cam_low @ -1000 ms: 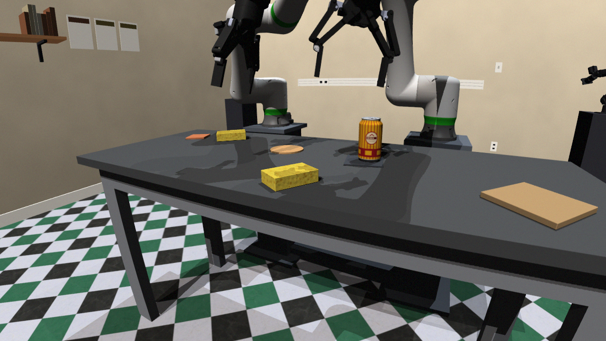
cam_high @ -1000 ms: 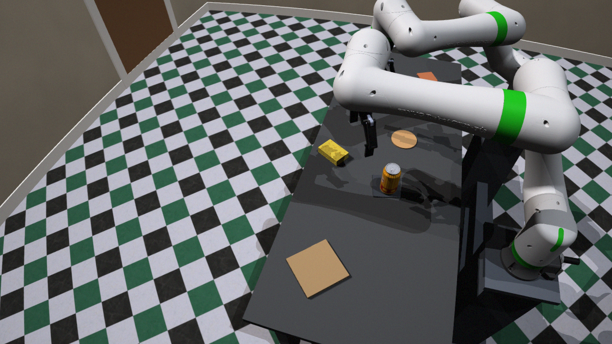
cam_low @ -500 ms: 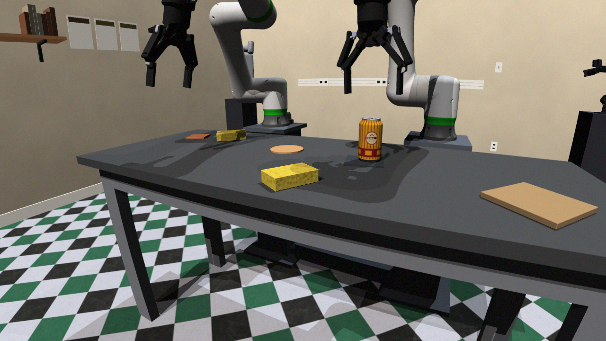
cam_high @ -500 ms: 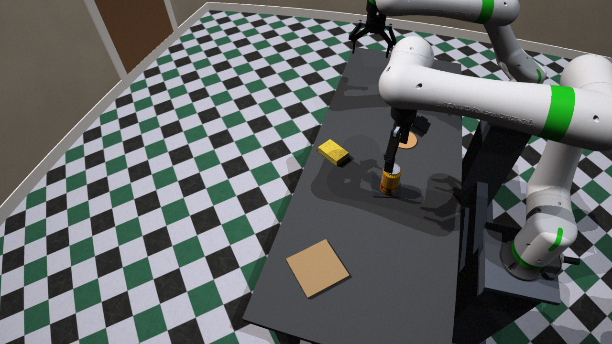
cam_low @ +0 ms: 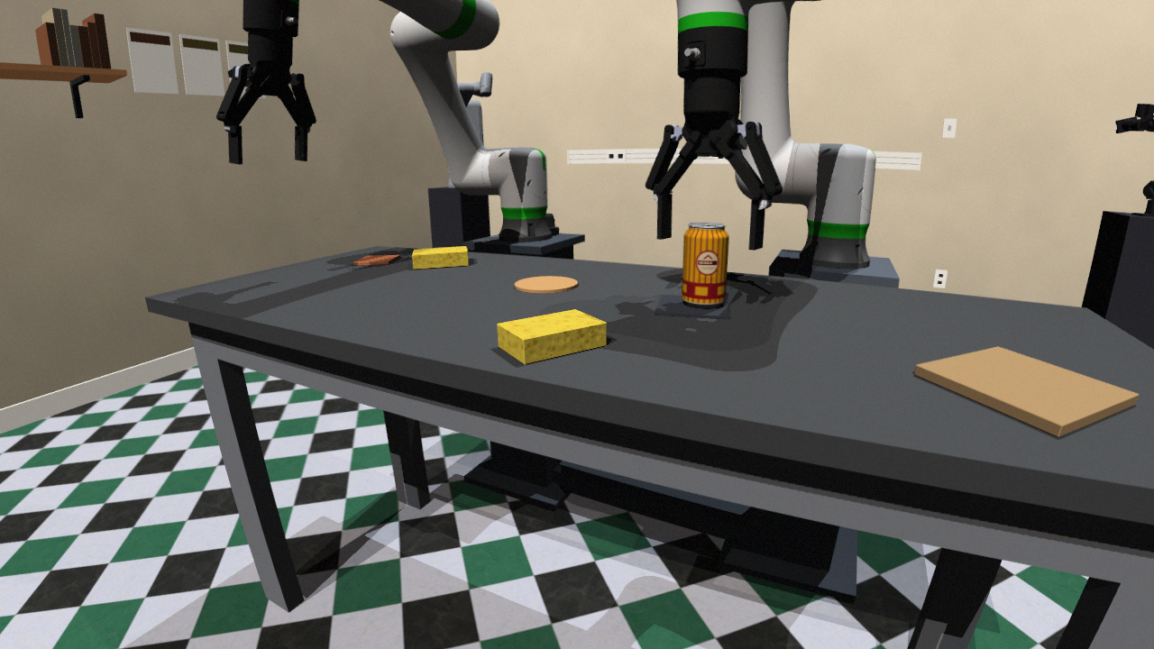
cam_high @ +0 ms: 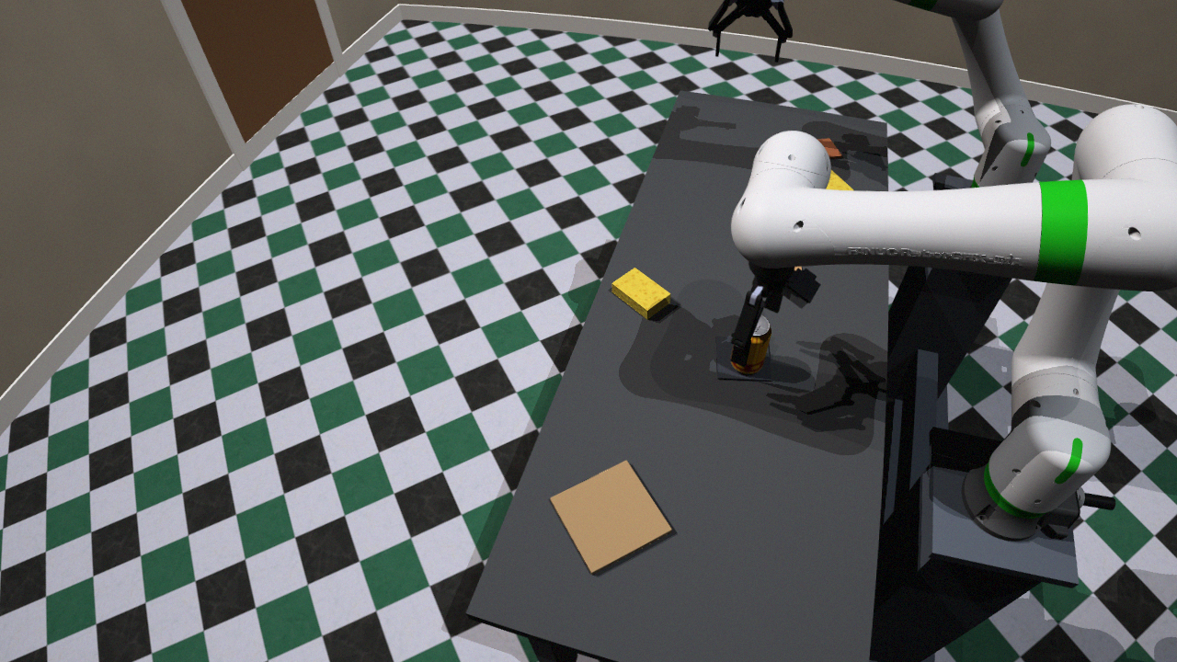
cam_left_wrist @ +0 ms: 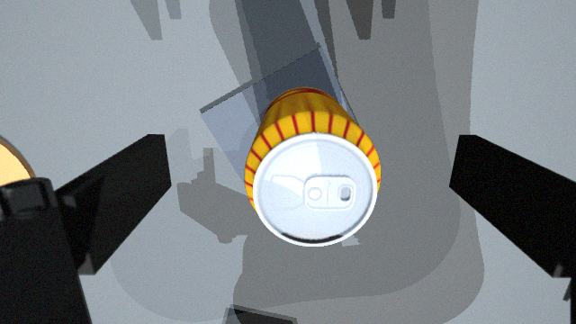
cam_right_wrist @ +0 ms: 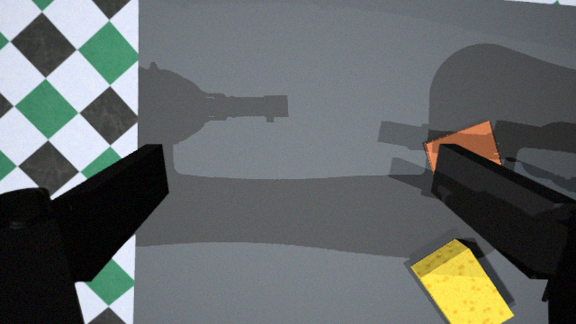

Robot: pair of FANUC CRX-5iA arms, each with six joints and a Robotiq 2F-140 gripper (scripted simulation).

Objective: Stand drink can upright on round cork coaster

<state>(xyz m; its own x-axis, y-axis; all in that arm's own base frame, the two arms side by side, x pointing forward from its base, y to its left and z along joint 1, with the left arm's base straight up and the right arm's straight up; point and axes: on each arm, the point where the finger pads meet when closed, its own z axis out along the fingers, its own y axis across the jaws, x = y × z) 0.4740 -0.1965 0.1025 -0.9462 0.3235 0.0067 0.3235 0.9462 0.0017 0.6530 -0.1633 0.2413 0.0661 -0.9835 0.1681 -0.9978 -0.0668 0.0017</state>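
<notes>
Centrally in the top view, the drink can (cam_high: 756, 349) (cam_low: 705, 266) (cam_left_wrist: 315, 189) stands upright on a dark square coaster (cam_high: 730, 370) (cam_low: 669, 307) (cam_left_wrist: 229, 121). Above it, the left gripper (cam_high: 745, 362) (cam_low: 709, 230) (cam_left_wrist: 310, 161) is spread open. The round cork coaster (cam_low: 545, 284) (cam_left_wrist: 11, 162) lies left of the can in the exterior view; at upper left there, the right gripper (cam_high: 747, 57) (cam_low: 268, 157) (cam_right_wrist: 301, 168) hangs open, empty.
</notes>
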